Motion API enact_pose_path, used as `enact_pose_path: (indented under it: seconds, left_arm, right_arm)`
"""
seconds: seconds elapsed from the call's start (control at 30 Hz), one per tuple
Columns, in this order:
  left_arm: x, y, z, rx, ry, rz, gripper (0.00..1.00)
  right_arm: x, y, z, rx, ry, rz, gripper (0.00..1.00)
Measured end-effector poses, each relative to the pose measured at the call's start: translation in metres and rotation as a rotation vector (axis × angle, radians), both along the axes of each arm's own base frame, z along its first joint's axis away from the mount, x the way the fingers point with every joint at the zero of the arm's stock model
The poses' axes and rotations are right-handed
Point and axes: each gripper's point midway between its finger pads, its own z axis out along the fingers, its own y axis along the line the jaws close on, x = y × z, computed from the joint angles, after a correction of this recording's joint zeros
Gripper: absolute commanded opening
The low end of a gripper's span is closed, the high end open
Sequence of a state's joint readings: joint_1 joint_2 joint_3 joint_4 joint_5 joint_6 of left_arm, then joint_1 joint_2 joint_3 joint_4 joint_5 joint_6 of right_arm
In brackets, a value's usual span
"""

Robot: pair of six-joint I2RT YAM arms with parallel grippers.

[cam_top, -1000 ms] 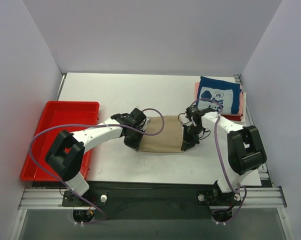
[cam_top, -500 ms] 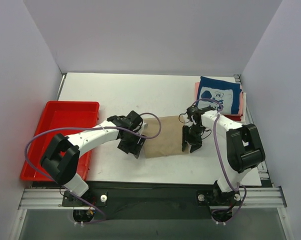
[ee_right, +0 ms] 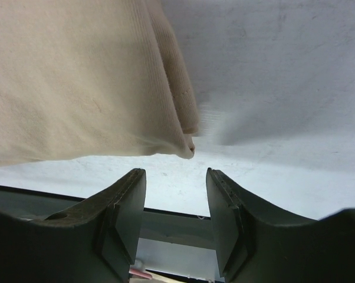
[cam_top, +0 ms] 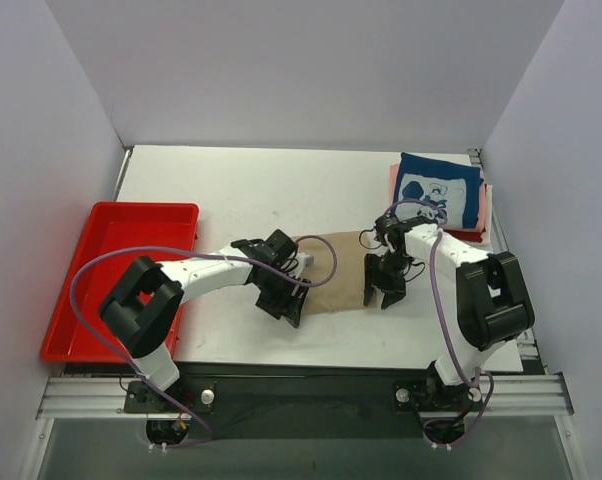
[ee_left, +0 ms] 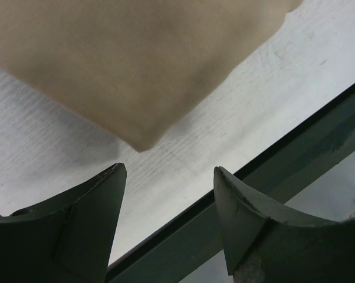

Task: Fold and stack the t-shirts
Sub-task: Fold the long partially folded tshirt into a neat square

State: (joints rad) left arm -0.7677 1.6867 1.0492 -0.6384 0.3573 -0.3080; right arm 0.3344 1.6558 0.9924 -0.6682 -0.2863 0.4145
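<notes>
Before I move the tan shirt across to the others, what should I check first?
1. The left gripper empty: ok, jaws open, the cloth corner lies just ahead of them.
2. The right gripper empty: ok, jaws open, nothing between them.
3. The tan shirt folded: ok, a compact rectangle lying flat.
4. Landing spot ready: ok, the navy shirt lies flat at the far right.
5. Fold layers even underneath: cannot tell, only the right edge shows.

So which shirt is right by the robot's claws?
The plain tan t-shirt, lying alone mid-table between the left claw and right claw. The navy cartoon shirt sits apart, topping the pile in the far right corner.
</notes>
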Motion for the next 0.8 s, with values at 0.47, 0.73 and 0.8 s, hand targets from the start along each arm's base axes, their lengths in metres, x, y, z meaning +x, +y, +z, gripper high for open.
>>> enact_pose_path:
  seconds: [0.47, 0.73, 0.8]
  left_arm:
    - [0.022, -0.012, -0.017, 0.057, -0.005, 0.056, 0.68]
    - [0.029, -0.019, -0.020, 0.056, -0.006, 0.076, 0.36]
    - [0.031, -0.019, -0.023, 0.061, -0.012, 0.080, 0.24]
  right_arm:
    - [0.001, 0.005, -0.015, 0.018, 0.025, 0.000, 0.41]
    - [0.000, 0.005, -0.023, 0.015, 0.042, 0.000, 0.25]
    - [-0.001, 0.005, -0.024, 0.014, 0.047, -0.002, 0.15]
